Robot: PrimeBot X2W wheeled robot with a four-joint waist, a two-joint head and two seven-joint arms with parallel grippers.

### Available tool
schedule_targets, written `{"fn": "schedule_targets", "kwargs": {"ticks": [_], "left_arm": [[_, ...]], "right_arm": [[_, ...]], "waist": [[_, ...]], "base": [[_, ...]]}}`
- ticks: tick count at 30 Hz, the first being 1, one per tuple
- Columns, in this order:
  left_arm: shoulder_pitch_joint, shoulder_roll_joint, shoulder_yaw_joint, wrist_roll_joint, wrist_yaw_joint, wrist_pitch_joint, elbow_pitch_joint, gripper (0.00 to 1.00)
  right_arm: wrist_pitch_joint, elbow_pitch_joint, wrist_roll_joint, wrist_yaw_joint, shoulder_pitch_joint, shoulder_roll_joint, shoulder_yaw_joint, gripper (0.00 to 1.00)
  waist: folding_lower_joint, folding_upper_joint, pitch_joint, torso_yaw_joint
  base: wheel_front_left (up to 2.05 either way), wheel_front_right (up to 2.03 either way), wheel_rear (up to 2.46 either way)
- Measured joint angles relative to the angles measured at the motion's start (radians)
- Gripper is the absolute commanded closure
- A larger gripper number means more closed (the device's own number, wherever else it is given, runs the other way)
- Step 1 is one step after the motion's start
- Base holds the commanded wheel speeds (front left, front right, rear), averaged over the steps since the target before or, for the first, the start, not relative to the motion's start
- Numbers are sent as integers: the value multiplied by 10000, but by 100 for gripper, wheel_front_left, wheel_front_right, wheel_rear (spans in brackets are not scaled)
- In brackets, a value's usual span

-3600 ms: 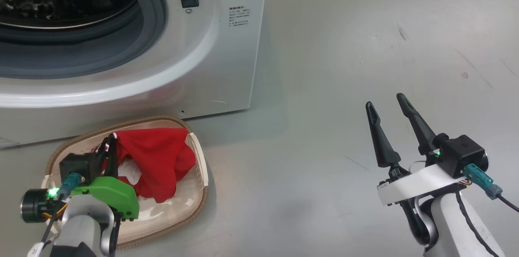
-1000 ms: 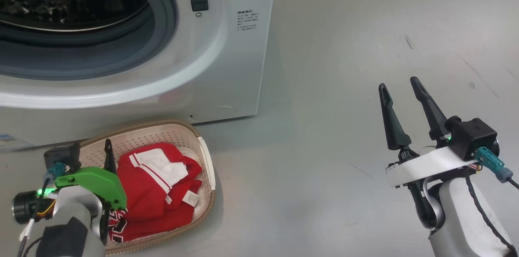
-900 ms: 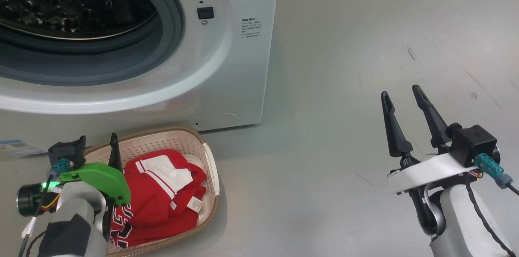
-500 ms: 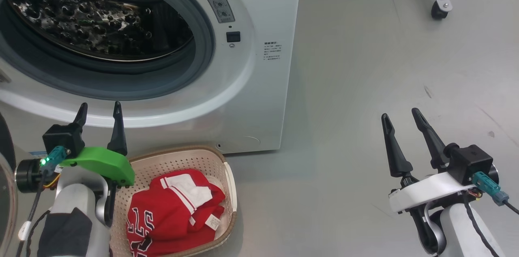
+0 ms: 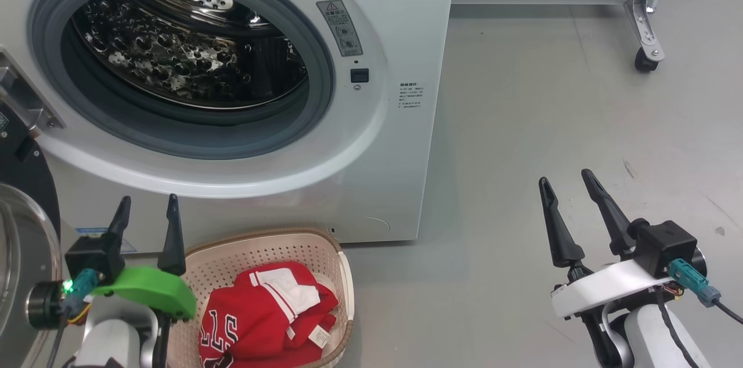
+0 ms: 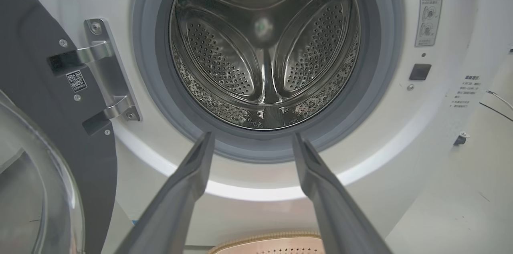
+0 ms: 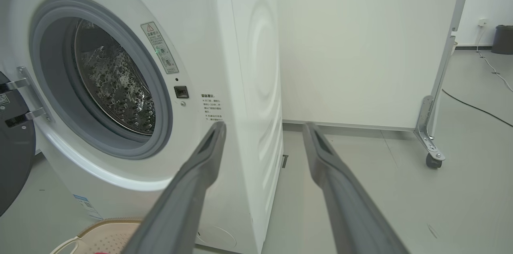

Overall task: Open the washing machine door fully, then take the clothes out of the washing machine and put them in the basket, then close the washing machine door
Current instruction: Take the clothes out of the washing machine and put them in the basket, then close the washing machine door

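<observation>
One washing machine [image 5: 400,170], one door [image 5: 26,182], one basket [image 5: 261,258]. Two tools: left tool [image 5: 148,199], right tool [image 5: 564,177]. One heap of clothes [image 5: 261,321].

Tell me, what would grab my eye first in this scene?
The washing machine looms at the upper left of the head view, its door swung open at the far left and its shiny steel drum showing no laundry. Below it, bright red clothes lie heaped in the cream basket on the floor. The left gripper and right gripper stand open at the lower corners, holding nothing.
</observation>
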Motion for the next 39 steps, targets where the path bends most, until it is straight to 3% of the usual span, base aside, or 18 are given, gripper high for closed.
{"fn": "schedule_targets", "kwargs": {"ticks": [25, 39], "left_arm": [[1495, -52, -353, -263, -67, 0, -1749, 0], [1886, -52, -669, -863, 188, 0, -2186, 0]], "right_arm": [[0, -157, -17, 0, 320, 46, -125, 0], [0, -163, -61, 0, 329, 48, -128, 0]], "waist": [[0, 0, -131, -14], [0, 0, -159, -20]], "base": [[0, 0, 0], [0, 0, 0]]}}
